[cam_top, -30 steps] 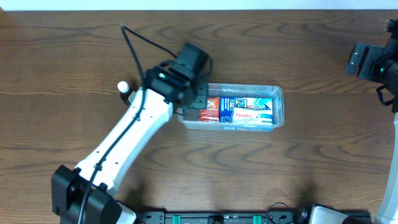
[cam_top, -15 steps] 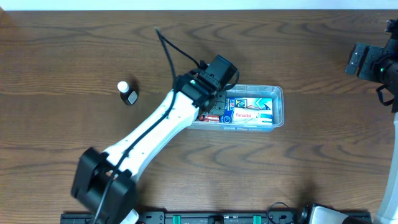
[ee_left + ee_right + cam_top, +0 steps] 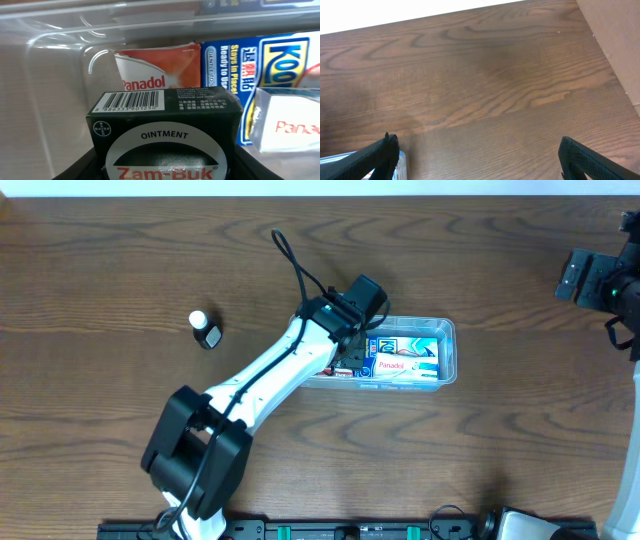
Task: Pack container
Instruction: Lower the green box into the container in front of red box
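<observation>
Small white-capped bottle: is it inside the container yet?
No, the bottle stands on the table well left of the container, apart from it.

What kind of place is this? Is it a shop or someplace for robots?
Probably a robot lab or workbench, not a shop. A left arm and a right arm stand at a wooden table, and the left one holds a Zam-Buk box at a clear container of medicine boxes.

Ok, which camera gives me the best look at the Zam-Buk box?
Left wrist: the Zam-Buk box fills the foreground, held in the left hand, with label and barcode legible. Overhead, the left arm covers it. The right wrist view shows none of it, mostly table and a corner of the container.
</observation>
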Motion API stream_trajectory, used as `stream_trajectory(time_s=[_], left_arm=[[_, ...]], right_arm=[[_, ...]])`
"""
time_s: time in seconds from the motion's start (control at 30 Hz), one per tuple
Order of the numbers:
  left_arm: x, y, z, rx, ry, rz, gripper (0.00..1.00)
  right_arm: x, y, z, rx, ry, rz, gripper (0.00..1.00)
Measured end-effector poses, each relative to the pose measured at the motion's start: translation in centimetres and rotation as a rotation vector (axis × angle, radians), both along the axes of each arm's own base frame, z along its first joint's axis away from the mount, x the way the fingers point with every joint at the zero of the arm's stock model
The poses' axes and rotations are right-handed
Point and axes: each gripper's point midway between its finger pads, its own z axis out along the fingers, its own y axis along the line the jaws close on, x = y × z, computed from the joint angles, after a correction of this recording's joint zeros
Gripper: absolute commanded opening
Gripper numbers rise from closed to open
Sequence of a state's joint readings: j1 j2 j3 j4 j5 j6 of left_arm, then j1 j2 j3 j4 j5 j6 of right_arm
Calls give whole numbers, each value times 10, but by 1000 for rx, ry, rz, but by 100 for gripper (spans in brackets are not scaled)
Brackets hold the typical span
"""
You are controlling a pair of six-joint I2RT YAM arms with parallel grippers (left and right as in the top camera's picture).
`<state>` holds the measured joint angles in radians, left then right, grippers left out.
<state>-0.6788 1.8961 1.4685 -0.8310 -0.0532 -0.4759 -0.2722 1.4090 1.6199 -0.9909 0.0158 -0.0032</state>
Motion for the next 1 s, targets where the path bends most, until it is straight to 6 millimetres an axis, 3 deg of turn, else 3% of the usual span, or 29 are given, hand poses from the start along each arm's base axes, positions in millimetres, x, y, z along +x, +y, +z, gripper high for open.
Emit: stream_trajectory(time_s=[0.27,1.0], left_arm=[[4,-3,-16,10,14,0,52],[9,-7,-15,-7,-7,1,52]], right_arm=[[0,0,0,0,0,0,99],[0,0,0,0,0,0,99]])
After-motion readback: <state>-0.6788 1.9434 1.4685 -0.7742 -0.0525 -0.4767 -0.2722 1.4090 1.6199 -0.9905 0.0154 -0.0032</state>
